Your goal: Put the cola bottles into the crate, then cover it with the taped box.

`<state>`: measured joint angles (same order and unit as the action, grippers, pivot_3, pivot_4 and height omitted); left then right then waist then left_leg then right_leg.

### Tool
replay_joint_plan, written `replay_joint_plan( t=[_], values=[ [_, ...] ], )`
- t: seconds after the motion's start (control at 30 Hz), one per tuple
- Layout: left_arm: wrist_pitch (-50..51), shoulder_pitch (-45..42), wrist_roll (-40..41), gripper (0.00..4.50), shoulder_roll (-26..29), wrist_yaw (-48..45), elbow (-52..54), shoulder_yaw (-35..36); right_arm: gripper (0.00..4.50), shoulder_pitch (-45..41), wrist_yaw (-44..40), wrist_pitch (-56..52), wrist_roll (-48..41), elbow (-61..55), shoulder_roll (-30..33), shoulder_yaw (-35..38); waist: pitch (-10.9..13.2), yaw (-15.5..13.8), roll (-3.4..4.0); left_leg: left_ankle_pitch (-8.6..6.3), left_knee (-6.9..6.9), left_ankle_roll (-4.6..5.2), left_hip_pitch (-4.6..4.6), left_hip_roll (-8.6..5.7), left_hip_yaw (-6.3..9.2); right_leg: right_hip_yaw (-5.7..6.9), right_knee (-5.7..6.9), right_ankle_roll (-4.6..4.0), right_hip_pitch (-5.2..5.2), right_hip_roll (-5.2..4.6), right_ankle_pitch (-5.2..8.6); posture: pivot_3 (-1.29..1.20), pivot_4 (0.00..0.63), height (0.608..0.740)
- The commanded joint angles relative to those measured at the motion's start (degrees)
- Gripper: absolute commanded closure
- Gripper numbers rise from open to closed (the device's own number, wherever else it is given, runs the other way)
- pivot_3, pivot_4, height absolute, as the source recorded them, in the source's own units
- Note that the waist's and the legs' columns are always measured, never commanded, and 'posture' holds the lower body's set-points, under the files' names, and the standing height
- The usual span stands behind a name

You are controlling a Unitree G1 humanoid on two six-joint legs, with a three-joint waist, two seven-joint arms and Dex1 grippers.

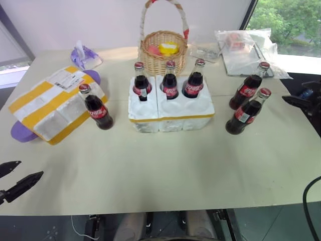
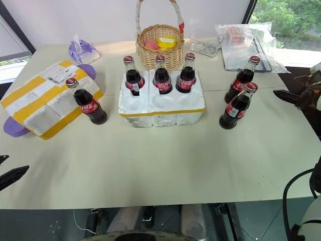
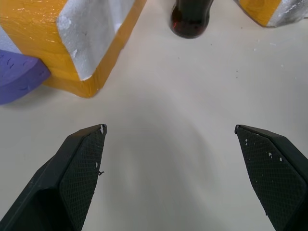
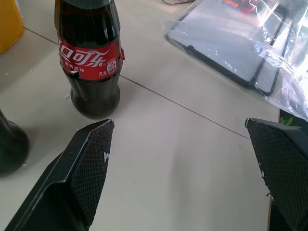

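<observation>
Crate point(image 1: 170, 113): mid-desk, three cola bottles point(image 1: 170, 80) in its far wells.
Loose bottles: two right, one left beside the taped box point(image 1: 52, 103).
Left gripper point(image 3: 171, 180): wide, empty (near-left edge).
Right gripper point(image 4: 185, 168): wide, empty.

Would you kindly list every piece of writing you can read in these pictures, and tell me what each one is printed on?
"可口可乐": white script on the red label of the cola bottle nearest the right gripper.
"汽水": small print low on that same label.
Labels on the other cola bottles: same design, too small to read.
Shipping label on the taped box: print too small to read.
</observation>
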<state>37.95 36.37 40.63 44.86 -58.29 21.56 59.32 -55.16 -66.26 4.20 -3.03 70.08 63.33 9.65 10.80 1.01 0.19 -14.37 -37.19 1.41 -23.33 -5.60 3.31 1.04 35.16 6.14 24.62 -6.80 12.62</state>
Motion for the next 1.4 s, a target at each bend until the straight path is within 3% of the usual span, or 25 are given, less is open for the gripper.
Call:
replay_joint_plan(
  t=[0.03, 0.67, 0.87, 1.07, 1.2, 1.4],
  values=[
    [-1.0, -0.5, -0.1, 0.04, 0.6, 0.5, 0.7, 0.8, 0.00, -1.1, 0.0, 0.6, -0.6, -0.4, 1.4, 1.1, 0.0, 0.0, 0.00, 0.00, 0.00, 0.00, 0.00, 0.00, 0.00, 0.00, 0.00, 0.00, 0.00, 0.00, 0.00, 0.00, 0.150, 0.740],
    [0.0, -8.4, 0.6, 0.04, 5.3, -0.2, -3.8, -2.5, 0.00, 0.9, -4.6, -2.8, -2.4, -2.2, 4.3, 2.3, 0.0, 0.0, 0.02, 0.05, -0.02, 0.09, 0.01, 0.00, -0.01, -0.01, 0.03, 0.00, 0.00, 0.01, -0.01, 0.00, 0.150, 0.740],
    [-1.5, -15.9, -0.2, 0.04, 9.1, -2.0, -6.3, -8.8, 0.00, -9.0, -14.3, -10.4, -1.2, -4.6, 8.4, -1.1, 0.0, 0.1, 0.43, -0.01, -0.02, -0.02, 0.01, 0.00, -0.08, -0.06, 0.05, 0.01, 0.05, 0.02, -0.01, 0.00, 0.150, 0.740],
    [-3.5, -29.9, -2.7, 0.04, 10.2, -0.4, -12.0, -21.5, 0.00, -23.0, -23.7, -19.3, -0.2, -9.0, 7.8, -5.4, 0.0, 0.2, 0.44, -0.02, 0.01, -0.04, 0.02, 0.03, -0.12, -0.07, 0.10, 0.09, 0.09, 0.08, -0.06, 0.00, 0.150, 0.740],
    [-5.8, -38.7, -6.1, 0.04, 8.8, 1.3, -16.4, -30.4, 0.00, -24.6, -26.2, -31.0, -9.8, -22.8, 6.5, -9.1, 0.0, 0.1, 0.44, -0.04, 0.01, -0.07, 0.00, 0.01, -0.15, -0.09, 0.17, 0.28, 0.20, 0.10, -0.16, 0.00, 0.150, 0.740],
    [-8.9, -47.5, -9.3, 0.04, 5.9, 2.2, -21.3, -38.1, 0.00, -14.1, -26.2, -45.0, -26.7, -48.7, 8.9, -8.3, 0.0, -0.5, 0.39, -0.06, -0.02, -0.12, -0.06, 0.01, -0.12, -0.19, 0.59, 0.28, 0.46, 0.08, -0.17, 0.00, 0.150, 0.740]
  ],
)
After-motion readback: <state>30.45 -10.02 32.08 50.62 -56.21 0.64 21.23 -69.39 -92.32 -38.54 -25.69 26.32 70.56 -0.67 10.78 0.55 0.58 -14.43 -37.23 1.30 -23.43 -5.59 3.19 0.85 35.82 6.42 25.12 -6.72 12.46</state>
